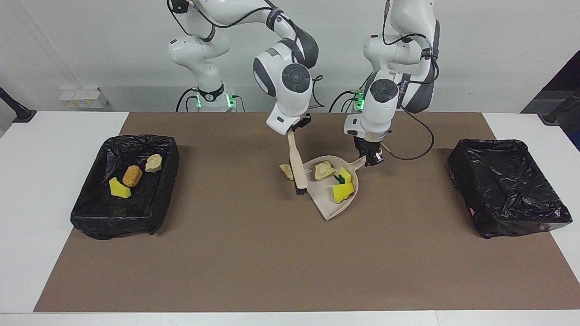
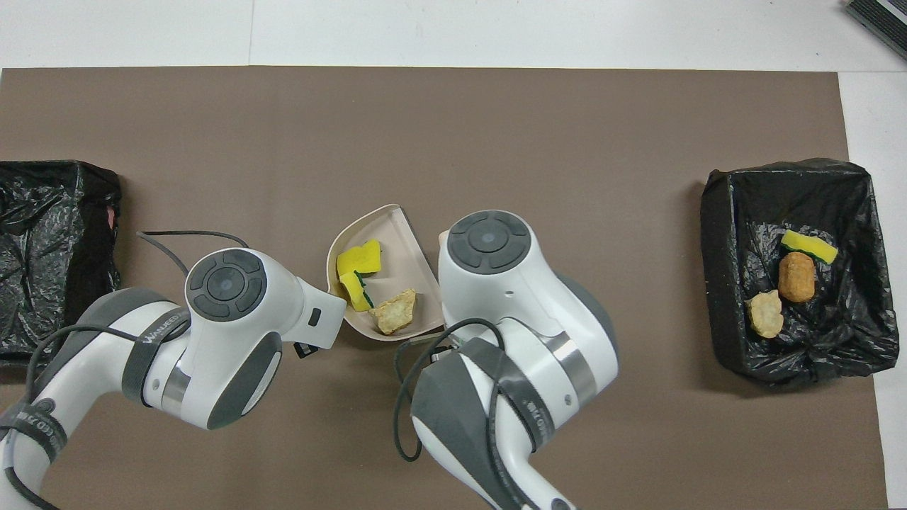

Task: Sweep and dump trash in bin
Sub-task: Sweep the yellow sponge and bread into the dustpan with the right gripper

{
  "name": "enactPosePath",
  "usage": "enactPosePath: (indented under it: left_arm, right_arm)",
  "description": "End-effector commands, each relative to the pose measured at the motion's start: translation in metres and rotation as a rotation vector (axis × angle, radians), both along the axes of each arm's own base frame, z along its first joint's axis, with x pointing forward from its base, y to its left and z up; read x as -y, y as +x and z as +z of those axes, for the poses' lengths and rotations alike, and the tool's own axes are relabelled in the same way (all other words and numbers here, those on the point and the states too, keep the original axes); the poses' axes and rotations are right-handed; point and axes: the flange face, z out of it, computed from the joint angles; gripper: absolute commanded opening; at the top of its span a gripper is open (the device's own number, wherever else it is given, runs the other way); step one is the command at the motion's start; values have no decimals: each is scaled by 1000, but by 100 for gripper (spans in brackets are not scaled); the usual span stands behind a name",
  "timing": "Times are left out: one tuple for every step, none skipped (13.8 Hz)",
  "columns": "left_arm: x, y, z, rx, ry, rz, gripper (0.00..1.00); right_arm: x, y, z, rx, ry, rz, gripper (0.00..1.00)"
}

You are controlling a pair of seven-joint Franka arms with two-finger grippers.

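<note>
My left gripper is shut on the handle of a beige dustpan that rests on the brown mat. The pan also shows in the overhead view. It holds yellow sponge chunks and a pale beige lump. My right gripper is shut on the handle of a brush. The brush hangs bristles down at the pan's rim, toward the right arm's end. One pale scrap lies on the mat beside the brush. In the overhead view the right arm hides the brush and this scrap.
A black-lined bin at the right arm's end holds a yellow sponge, a golden-brown piece and a pale lump. A second black-lined bin stands at the left arm's end.
</note>
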Motion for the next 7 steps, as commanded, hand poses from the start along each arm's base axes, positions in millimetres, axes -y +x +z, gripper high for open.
enactPosePath:
  left_arm:
    - [-1,-5,4,-4,-5,-149,0]
    - [-2,-7,5,-18,10,-205,0]
    - [-4,-10,5,-37,39,-236,0]
    - [-5,-11,5,-48,46,-239,0]
    - [-6,-13,4,-58,49,-250,0]
    - [-6,-13,4,-60,50,-258,0]
    - [-5,-13,4,-58,49,-253,0]
  right_arm:
    - [40,-20,-18,-5,-66,-67,0]
    - [56,-19,-27,11,-62,-94,0]
    - [69,-26,-41,23,-60,-102,0]
    - [74,-34,-59,34,-63,-111,0]
    - [74,-39,-73,37,-68,-112,0]
    - [72,-39,-83,45,-63,-116,0]
    - [67,-38,-95,40,-62,-112,0]
